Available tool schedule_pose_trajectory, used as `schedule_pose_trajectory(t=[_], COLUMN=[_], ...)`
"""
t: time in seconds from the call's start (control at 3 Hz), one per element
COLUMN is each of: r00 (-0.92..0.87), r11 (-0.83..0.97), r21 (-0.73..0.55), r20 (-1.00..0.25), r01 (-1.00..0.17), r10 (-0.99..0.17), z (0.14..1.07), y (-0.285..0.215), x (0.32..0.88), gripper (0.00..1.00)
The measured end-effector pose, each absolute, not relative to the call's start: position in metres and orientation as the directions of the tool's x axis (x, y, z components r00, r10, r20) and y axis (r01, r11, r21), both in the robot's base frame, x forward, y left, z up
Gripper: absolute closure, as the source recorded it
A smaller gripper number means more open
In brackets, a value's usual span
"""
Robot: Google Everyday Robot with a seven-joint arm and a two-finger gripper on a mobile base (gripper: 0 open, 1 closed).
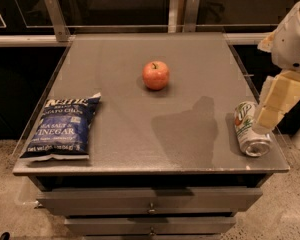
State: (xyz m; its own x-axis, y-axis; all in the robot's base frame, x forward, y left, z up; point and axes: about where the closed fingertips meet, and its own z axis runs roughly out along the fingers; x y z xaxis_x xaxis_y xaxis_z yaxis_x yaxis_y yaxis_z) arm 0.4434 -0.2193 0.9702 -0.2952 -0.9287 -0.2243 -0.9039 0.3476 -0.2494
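Camera view: one soda can [248,132] lying just beside gripper [266,118], not gripped; one apple [155,75], one salt-and-vinegar chip bag [61,128].

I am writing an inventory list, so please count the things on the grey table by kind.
Apple: 1
Chip bag: 1
Drink can: 1, lying on its side
Total: 3
The gripper hangs close above the can's far end, at the right edge of the table.
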Motion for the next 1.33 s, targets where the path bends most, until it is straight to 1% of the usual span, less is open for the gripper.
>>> schedule_pose_trajectory(t=[0.67,1.33], r00=[-0.464,-0.6], r11=[0.502,0.613], r21=[-0.237,-0.245], r20=[-0.201,-0.134], r01=[-0.832,-0.751], r10=[-0.863,-0.789], z=[0.932,0.884], y=[-0.221,-0.246], x=[0.454,0.473], gripper=[0.0,0.0])
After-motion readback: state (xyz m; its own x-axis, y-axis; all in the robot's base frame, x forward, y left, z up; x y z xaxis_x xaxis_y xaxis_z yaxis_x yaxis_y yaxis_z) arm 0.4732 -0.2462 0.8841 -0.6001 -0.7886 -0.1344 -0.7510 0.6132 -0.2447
